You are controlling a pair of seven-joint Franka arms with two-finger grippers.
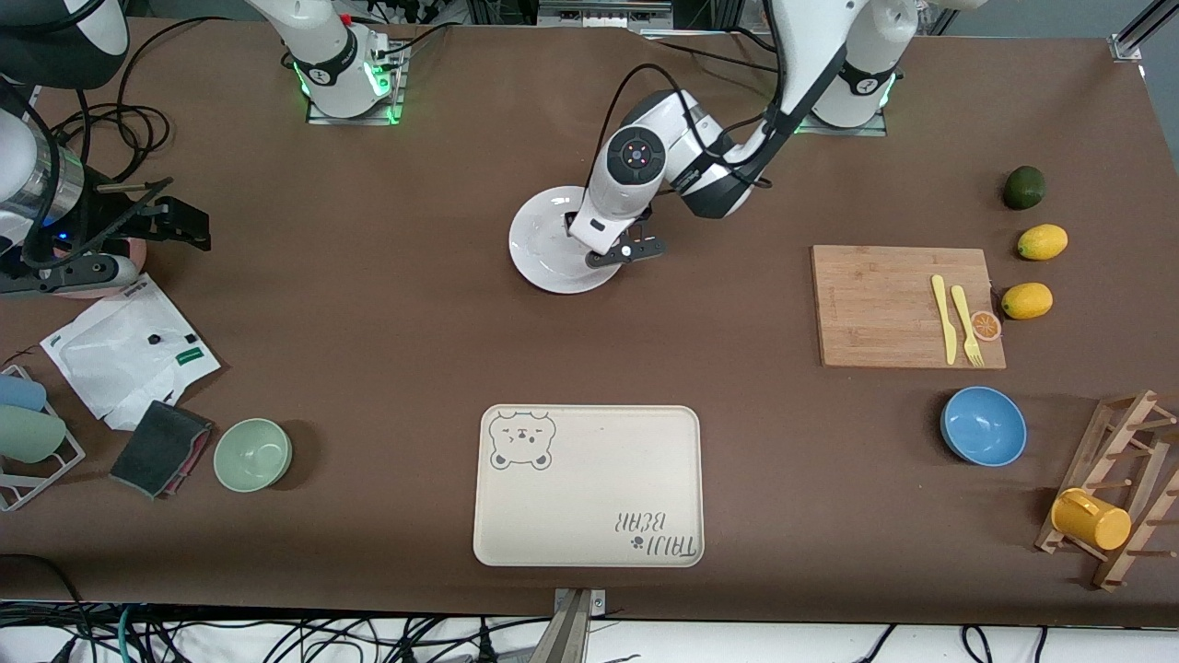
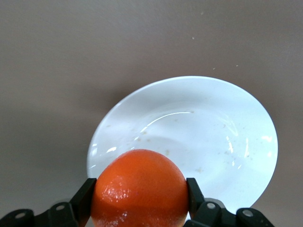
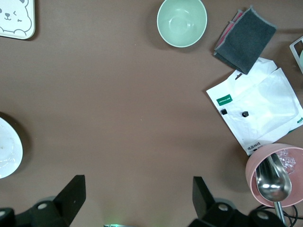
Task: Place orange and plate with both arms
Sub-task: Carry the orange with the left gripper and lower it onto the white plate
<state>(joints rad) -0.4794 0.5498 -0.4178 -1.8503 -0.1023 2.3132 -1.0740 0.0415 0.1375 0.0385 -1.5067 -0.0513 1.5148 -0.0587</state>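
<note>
The orange (image 2: 139, 182) is clamped between the two black fingers of my left gripper (image 2: 140, 193), which is shut on it. It hangs just over the rim of the white plate (image 2: 203, 127). In the front view that plate (image 1: 543, 241) lies mid-table, and the left hand (image 1: 619, 250) over its edge hides the orange. My right gripper (image 3: 139, 194) stands open with nothing between its fingers. It waits (image 1: 175, 221) over the right arm's end of the table, and the plate's edge (image 3: 7, 151) shows in its wrist view.
A beige bear-print tray (image 1: 588, 485) lies nearer the front camera than the plate. Toward the right arm's end are a green bowl (image 1: 252, 454), grey cloth (image 1: 161, 447), white bag (image 1: 129, 350) and pink cup with spoon (image 3: 272, 172). Toward the left arm's end are a cutting board (image 1: 884, 304), blue bowl (image 1: 983, 425) and lemons (image 1: 1041, 242).
</note>
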